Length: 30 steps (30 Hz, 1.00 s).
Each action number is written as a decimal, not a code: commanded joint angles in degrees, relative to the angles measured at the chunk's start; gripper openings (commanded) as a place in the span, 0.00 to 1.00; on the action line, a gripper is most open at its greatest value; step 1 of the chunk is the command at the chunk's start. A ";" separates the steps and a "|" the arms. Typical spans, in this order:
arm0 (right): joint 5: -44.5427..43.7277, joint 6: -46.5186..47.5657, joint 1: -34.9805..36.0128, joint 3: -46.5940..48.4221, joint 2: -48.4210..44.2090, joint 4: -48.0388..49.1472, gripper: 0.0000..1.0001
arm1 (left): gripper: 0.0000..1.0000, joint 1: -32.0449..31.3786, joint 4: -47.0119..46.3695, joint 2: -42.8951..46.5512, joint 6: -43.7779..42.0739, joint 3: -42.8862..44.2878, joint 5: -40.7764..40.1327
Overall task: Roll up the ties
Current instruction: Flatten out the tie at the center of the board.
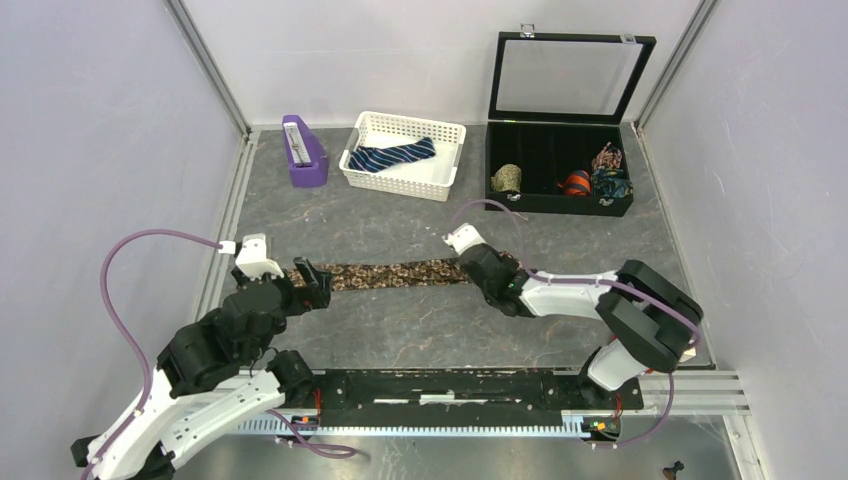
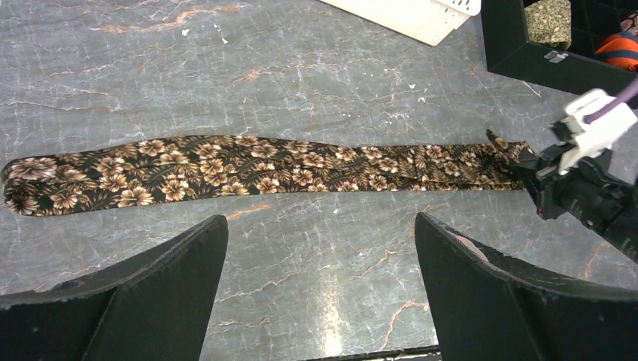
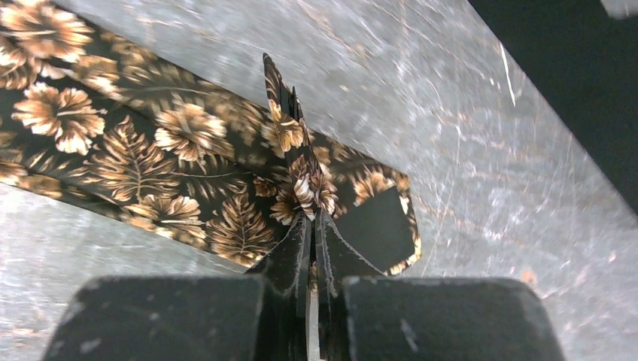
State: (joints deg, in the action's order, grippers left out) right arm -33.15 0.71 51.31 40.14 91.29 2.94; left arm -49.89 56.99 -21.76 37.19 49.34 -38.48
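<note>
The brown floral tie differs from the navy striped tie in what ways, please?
The brown floral fabric tie lies flat on the grey table; the navy striped fabric tie sits in the white lattice basket. The right gripper pinches the brown tie's end; no gripper touches the navy one. Neither is rolled.

Bare table lies between the brown floral tie, stretched left to right at mid-table, and the near edge. Along the far edge a purple stand, white basket and open black case bar passage.
</note>
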 commanded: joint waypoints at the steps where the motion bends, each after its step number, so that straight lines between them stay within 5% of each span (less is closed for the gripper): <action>1: 2.26 -8.48 -3.58 -9.45 -6.57 14.10 0.03 | 1.00 0.43 -0.39 -0.40 0.34 1.11 -0.08; 9: 10.71 -19.36 -5.51 -17.54 -9.82 28.13 0.03 | 1.00 0.63 -0.40 -0.39 0.34 1.11 -0.02; 19: 18.15 -34.12 -10.23 -31.39 -8.32 60.79 0.06 | 1.00 1.20 -0.42 -1.84 1.62 1.11 -2.09; 21: 20.78 -36.44 -11.43 -32.46 -6.51 64.36 0.13 | 1.00 1.20 -0.55 -3.54 3.76 0.67 -3.28; 24: 25.92 -37.30 -14.11 -33.17 -5.62 64.62 0.40 | 1.00 1.20 -4.42 -6.97 6.06 -3.13 -3.20; 30: 24.50 -34.52 -18.25 -33.81 -16.29 48.89 0.68 | 1.00 1.28 -8.12 -18.07 10.23 -6.11 -3.84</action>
State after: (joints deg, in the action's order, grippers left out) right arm -8.86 -34.81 34.68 6.98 82.56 58.24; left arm -48.88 52.93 -34.06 41.67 44.56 -40.18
